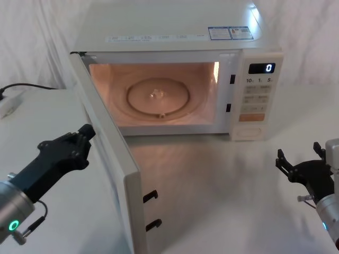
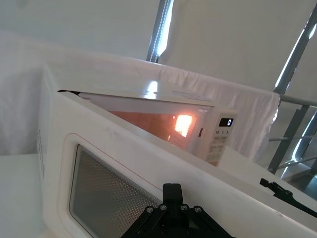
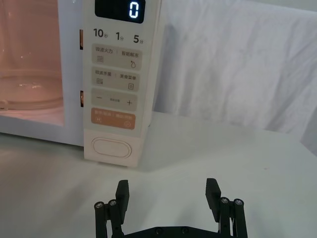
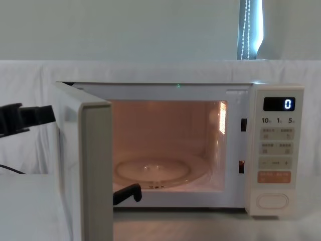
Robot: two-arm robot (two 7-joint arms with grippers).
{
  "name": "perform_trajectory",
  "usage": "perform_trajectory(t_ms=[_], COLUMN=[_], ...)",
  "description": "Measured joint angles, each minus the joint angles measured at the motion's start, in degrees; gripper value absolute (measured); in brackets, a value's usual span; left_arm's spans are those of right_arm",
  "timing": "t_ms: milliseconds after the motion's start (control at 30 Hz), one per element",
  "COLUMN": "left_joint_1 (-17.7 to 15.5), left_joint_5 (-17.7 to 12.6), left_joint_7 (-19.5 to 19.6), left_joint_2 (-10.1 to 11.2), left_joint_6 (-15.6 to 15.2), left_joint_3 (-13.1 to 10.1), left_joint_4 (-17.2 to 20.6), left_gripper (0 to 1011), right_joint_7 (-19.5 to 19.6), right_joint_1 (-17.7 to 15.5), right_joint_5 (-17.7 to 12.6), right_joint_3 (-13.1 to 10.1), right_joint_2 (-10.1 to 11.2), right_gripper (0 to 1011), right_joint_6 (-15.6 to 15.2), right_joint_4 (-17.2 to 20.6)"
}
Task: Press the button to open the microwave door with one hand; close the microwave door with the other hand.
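Microwave door (image 1: 108, 159) wide open, just beside left gripper (image 1: 85, 135) fingertips.

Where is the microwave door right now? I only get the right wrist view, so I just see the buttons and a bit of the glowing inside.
Observer: The microwave door is swung wide open on its hinge at the robot's left, with its free edge pointing back toward the robot.
Operator: Where's the other hand?
Observer: The left hand is on the outer side of the door, close to its face. I cannot tell if it touches.
Operator: Is there food inside?
Observer: No, only the bare glass turntable in the lit cavity.
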State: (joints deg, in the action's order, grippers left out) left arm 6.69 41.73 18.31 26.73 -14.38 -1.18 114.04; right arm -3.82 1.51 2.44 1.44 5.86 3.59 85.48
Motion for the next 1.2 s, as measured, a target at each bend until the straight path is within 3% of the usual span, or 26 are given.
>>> perform_trajectory(t_ms=[233, 633, 933, 1200], left_joint_1=[-3.19, -8.14, -12.66, -15.87], left_joint_5=[-1.81, -2.16, -3.13, -4.71], left_joint_7=[-1.44, -3.0, -5.16, -7.06], left_joint_2=[0.21, -0.16, -1.45, -3.18], left_joint_6=[1.02, 1.74, 2.94, 3.66], left_joint_3=[-3.4, -7.72, -11.71, -13.94], left_joint_4=[-2.34, -5.29, -8.53, -10.96], left_gripper=[0, 0, 0, 0], right_joint_7=[0.0, 0.0, 0.0, 0.0], right_joint_1=[0.0, 0.0, 0.0, 0.0], right_joint_5=[0.0, 0.0, 0.0, 0.0], right_joint_3=[0.0, 0.0, 0.0, 0.0], right_joint_2=[0.0, 0.0, 0.0, 0.0], right_gripper=[1002, 1002, 1002, 1002], right_joint_6=[0.0, 0.0, 0.0, 0.0], right_joint_4=[0.0, 0.0, 0.0, 0.0])
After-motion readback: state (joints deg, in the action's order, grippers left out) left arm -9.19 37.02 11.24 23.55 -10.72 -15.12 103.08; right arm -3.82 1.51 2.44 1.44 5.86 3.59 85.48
